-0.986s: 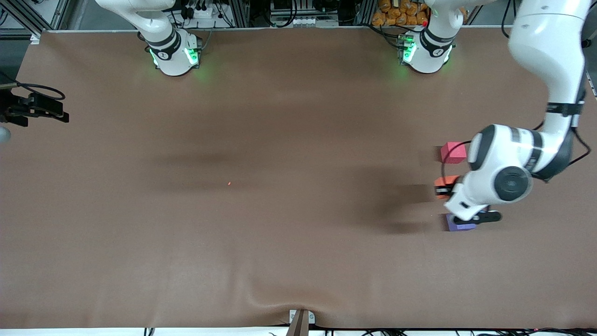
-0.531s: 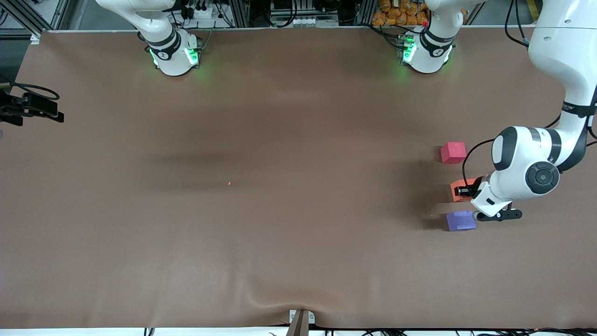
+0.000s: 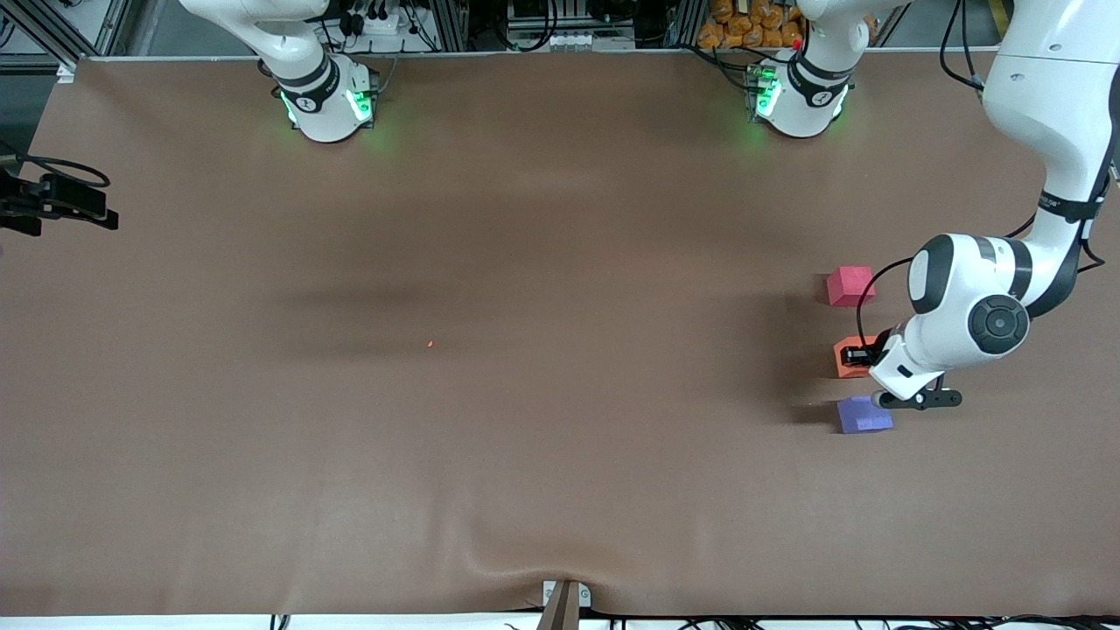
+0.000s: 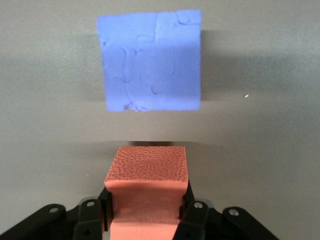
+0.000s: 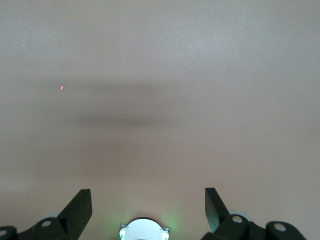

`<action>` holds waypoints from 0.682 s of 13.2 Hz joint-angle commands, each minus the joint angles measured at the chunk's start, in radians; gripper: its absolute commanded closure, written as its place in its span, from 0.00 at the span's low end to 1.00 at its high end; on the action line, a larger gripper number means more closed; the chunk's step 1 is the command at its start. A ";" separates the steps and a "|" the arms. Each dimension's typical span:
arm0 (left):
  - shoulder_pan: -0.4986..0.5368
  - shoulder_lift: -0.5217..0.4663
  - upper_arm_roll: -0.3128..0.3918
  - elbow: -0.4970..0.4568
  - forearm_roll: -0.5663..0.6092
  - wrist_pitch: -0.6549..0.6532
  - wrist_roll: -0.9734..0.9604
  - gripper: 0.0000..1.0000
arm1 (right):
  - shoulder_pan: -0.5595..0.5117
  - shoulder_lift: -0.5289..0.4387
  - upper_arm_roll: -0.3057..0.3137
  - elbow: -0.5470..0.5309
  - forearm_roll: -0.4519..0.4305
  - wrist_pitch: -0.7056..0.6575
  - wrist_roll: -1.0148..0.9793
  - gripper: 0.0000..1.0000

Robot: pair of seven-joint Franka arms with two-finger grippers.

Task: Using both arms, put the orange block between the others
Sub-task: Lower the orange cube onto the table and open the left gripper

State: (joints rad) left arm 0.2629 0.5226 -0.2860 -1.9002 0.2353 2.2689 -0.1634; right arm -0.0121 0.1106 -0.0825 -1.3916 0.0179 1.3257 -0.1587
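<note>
While the left hand pinches the orange block, both fingers pressed into the foam sides as the left wrist view shows, the block sits low over the brown bench in the gap between the other two cubes; whether it touches the bench cannot be told. Red-pink cube lies at about 12 o'clock from the orange block, farther from the front camera, with a clear gap. Purple-blue cube lies at roughly 5 o'clock from it, nearer the front camera, close but not touching; the left wrist view shows bare bench between the orange block and the purple-blue cube. All three cubes form a rough line at the left arm's end of the bench. Left arm reaches down from its base at the top of the front view, elbow bent above that end of the bench. Right hand is spread wide with nothing between its fingers, looking down on bare bench and a small orange speck; the right arm waits, its hand at the 9 o'clock edge of the front view, well apart from the cubes. The same speck shows near mid-bench.
</note>
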 commanded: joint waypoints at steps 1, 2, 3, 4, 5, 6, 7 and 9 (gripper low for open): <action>0.016 -0.036 -0.010 -0.045 0.004 0.024 0.033 1.00 | -0.017 -0.005 0.012 0.009 0.007 -0.010 -0.005 0.00; 0.016 -0.035 -0.010 -0.048 0.004 0.026 0.033 1.00 | -0.016 -0.005 0.012 0.009 0.004 -0.010 -0.008 0.00; 0.016 -0.032 -0.010 -0.048 0.004 0.032 0.033 1.00 | -0.014 -0.005 0.012 0.009 -0.001 -0.010 -0.009 0.00; 0.016 -0.029 -0.010 -0.048 0.004 0.037 0.033 1.00 | -0.015 -0.005 0.012 0.009 -0.001 -0.010 -0.009 0.00; 0.016 -0.027 -0.010 -0.048 0.004 0.038 0.033 1.00 | -0.016 -0.005 0.012 0.009 0.001 -0.010 -0.009 0.00; 0.016 -0.027 -0.010 -0.049 0.004 0.043 0.033 1.00 | -0.016 -0.005 0.012 0.009 -0.001 -0.010 -0.009 0.00; 0.016 -0.026 -0.010 -0.049 0.004 0.043 0.033 1.00 | -0.016 -0.005 0.012 0.009 -0.001 -0.010 -0.009 0.00; 0.018 -0.021 -0.008 -0.049 0.004 0.043 0.033 1.00 | -0.016 -0.005 0.012 0.009 -0.001 -0.010 -0.009 0.00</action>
State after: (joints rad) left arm 0.2639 0.5226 -0.2860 -1.9212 0.2353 2.2928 -0.1460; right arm -0.0121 0.1106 -0.0825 -1.3916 0.0179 1.3257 -0.1588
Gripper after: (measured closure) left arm 0.471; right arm 0.000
